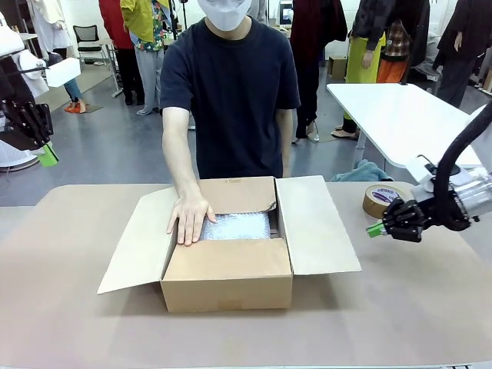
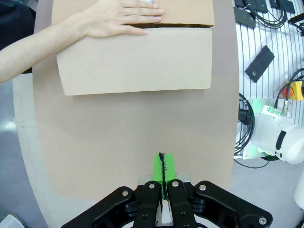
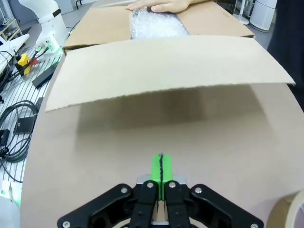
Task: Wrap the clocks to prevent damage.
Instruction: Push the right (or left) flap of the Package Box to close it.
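The clocks (image 1: 238, 226) are a whitish bundle in clear bubble wrap lying inside the open cardboard box (image 1: 227, 273) at the table's middle; the clocks (image 3: 154, 23) also appear past the near flap in the right wrist view. A person's hand (image 1: 190, 219) rests flat on the bundle's left part and the box edge. My left gripper (image 1: 48, 154) hangs shut and empty, raised at the far left, away from the box. My right gripper (image 1: 375, 229) is shut and empty, just right of the box's right flap (image 1: 315, 223). Green pads pressed together mark the left gripper (image 2: 163, 170) and the right gripper (image 3: 161, 167).
A brown tape roll (image 1: 382, 198) lies on the table behind my right gripper. The box's left flap (image 1: 134, 238) spreads outward over the table. A white table (image 1: 400, 115) and several people stand in the background. Cables and a mount (image 2: 270, 128) sit beside the table edge.
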You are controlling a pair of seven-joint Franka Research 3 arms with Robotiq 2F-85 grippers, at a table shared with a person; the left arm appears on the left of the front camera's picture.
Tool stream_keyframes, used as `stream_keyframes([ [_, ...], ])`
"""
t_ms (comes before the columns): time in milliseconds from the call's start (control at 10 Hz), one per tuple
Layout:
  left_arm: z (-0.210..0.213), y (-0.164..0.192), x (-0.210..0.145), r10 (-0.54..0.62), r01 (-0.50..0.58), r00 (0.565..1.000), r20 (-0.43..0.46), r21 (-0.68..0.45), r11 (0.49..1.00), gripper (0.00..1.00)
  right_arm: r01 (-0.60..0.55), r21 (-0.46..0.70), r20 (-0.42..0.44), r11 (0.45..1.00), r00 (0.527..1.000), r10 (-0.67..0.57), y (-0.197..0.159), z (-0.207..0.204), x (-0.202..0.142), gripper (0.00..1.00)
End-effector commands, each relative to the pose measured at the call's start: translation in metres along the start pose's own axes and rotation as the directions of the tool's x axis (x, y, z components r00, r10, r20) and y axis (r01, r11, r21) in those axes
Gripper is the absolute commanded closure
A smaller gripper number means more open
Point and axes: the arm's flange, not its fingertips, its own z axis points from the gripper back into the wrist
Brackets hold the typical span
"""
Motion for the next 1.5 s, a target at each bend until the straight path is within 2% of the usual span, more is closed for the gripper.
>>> stream_keyframes([
  [0,0.001,-0.001,-0.001,-0.001,0.001,1.000,0.004,-0.005,1.000,1.00,-0.034,-0.005,0.020,0.999,0.999,0.034,-0.002,-0.020,0.010,0.99],
  [300,0.001,-0.001,-0.001,-0.001,0.001,1.000,0.004,-0.005,1.000,1.00,0.006,0.036,0.013,0.999,1.000,-0.006,-0.007,-0.049,0.025,0.99],
  [400,0.001,-0.001,-0.001,-0.001,0.001,1.000,0.004,-0.005,1.000,1.00,0.033,0.036,-0.013,0.999,0.999,-0.032,-0.009,-0.054,0.026,0.99],
  [500,0.001,-0.001,-0.001,-0.001,0.001,1.000,0.004,-0.005,1.000,1.00,-0.023,0.053,0.020,0.998,1.000,0.022,0.001,-0.041,0.026,0.99],
  [1100,0.001,-0.001,-0.001,-0.001,0.001,1.000,0.004,-0.005,1.000,1.00,-0.012,0.047,0.010,0.999,1.000,0.012,0.000,-0.043,0.027,0.99],
  [1200,0.001,-0.001,-0.001,-0.001,0.001,1.000,0.004,-0.005,1.000,1.00,-0.038,0.116,0.193,0.992,0.981,0.015,-0.006,-0.048,0.022,0.99],
  [1300,0.001,-0.001,-0.001,-0.001,0.001,1.000,0.004,-0.005,1.000,1.00,-0.067,0.158,0.338,0.985,0.941,0.010,-0.012,-0.056,0.013,0.99],
  [1400,0.001,-0.001,-0.001,-0.001,0.001,1.000,0.004,-0.005,1.000,1.00,-0.072,0.157,0.390,0.985,0.921,0.005,-0.016,-0.061,0.004,0.99],
])
